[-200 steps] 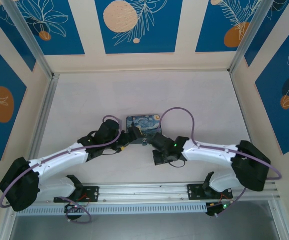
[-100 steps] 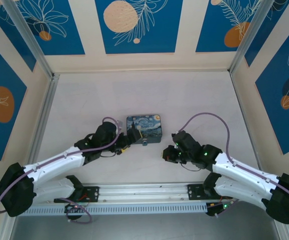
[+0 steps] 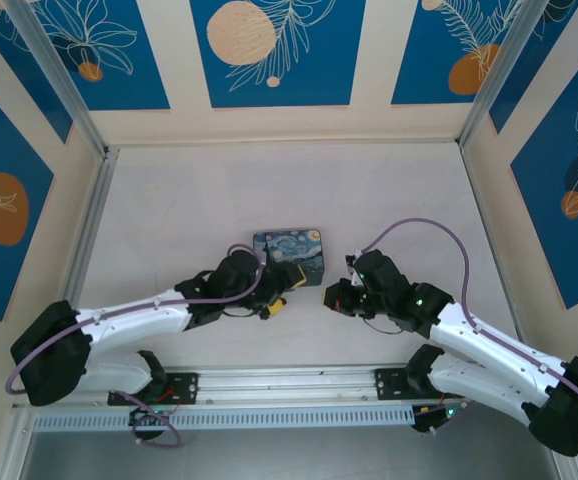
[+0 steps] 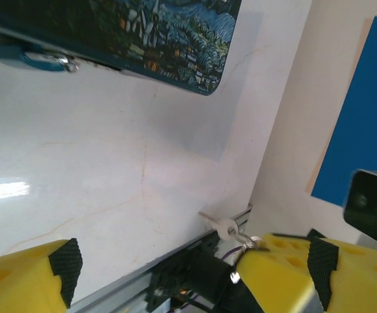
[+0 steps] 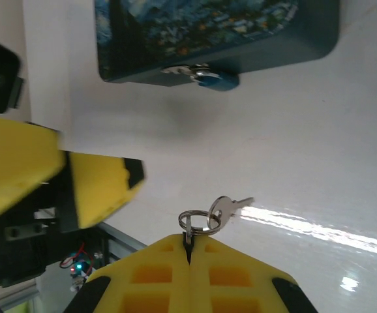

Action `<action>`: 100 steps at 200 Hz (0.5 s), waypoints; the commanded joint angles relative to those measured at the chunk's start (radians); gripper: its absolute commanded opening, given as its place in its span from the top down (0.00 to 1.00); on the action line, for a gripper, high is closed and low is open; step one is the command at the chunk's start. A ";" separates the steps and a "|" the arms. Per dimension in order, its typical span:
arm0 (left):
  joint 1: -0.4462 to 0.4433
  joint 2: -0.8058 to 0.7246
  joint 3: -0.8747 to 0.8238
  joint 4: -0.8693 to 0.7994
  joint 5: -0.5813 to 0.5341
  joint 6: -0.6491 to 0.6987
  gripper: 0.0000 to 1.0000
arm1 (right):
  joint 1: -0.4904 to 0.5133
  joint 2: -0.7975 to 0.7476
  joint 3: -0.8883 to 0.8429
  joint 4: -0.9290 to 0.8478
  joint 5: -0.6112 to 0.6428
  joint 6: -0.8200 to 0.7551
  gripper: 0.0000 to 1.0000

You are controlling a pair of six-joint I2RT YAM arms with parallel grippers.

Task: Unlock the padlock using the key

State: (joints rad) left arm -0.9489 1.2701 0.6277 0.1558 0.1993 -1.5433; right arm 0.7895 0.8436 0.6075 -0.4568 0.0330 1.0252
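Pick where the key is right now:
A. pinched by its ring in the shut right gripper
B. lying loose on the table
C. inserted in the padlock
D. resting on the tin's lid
A: in the right wrist view the right gripper is shut on the ring of the key, apart from the padlock hanging on the tin.

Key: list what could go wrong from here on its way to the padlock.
1. The right pincer is shut on the ring alone, so the key dangles and may swing off the keyhole.
2. The padlock sits at the front edge of the tin. The open left pincer holds neither, so a push could probably slide them away.
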 commanded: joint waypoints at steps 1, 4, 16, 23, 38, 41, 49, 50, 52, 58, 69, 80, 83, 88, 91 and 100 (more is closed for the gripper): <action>-0.035 0.040 0.019 0.140 -0.058 -0.132 0.12 | -0.003 0.003 0.050 0.008 -0.033 0.001 1.00; -0.038 0.046 0.017 0.150 -0.064 -0.142 0.12 | -0.002 0.004 0.052 0.011 -0.033 0.004 1.00; -0.048 0.058 0.012 0.185 -0.093 -0.173 0.13 | -0.003 0.011 0.060 0.027 -0.036 0.010 1.00; -0.053 0.064 0.010 0.206 -0.108 -0.190 0.13 | -0.002 0.017 0.064 0.037 -0.041 0.013 1.00; -0.059 0.075 0.013 0.237 -0.128 -0.216 0.14 | 0.003 0.030 0.072 0.057 -0.040 0.024 1.00; -0.059 0.077 0.016 0.241 -0.130 -0.221 0.14 | 0.004 0.034 0.073 0.060 -0.039 0.026 1.00; -0.059 0.083 0.021 0.250 -0.133 -0.230 0.15 | 0.006 0.044 0.081 0.069 -0.039 0.029 1.00; -0.059 0.084 0.022 0.252 -0.133 -0.231 0.15 | 0.006 0.045 0.082 0.071 -0.040 0.030 1.00; -0.059 0.086 0.022 0.254 -0.133 -0.233 0.15 | 0.008 0.049 0.084 0.072 -0.040 0.031 1.00; -0.060 0.092 0.028 0.263 -0.135 -0.240 0.15 | 0.012 0.059 0.087 0.079 -0.038 0.032 1.00; -0.063 0.102 0.035 0.277 -0.138 -0.253 0.16 | 0.021 0.077 0.097 0.091 -0.038 0.037 1.00; -0.066 0.116 0.039 0.299 -0.138 -0.265 0.16 | 0.033 0.097 0.109 0.101 -0.032 0.040 1.00; -0.067 0.120 0.041 0.304 -0.138 -0.268 0.16 | 0.036 0.104 0.112 0.103 -0.032 0.041 1.00; -0.068 0.125 0.043 0.308 -0.138 -0.273 0.17 | 0.042 0.112 0.118 0.106 -0.028 0.042 1.00; -0.068 0.129 0.044 0.309 -0.139 -0.276 0.17 | 0.046 0.116 0.122 0.108 -0.025 0.041 1.00; -0.071 0.138 0.047 0.317 -0.142 -0.283 0.17 | 0.059 0.133 0.137 0.112 -0.018 0.041 1.00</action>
State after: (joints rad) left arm -1.0019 1.3827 0.6407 0.4065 0.0898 -1.7786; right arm 0.8204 0.9497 0.6888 -0.3790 0.0185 1.0485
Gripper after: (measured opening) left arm 0.833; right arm 0.063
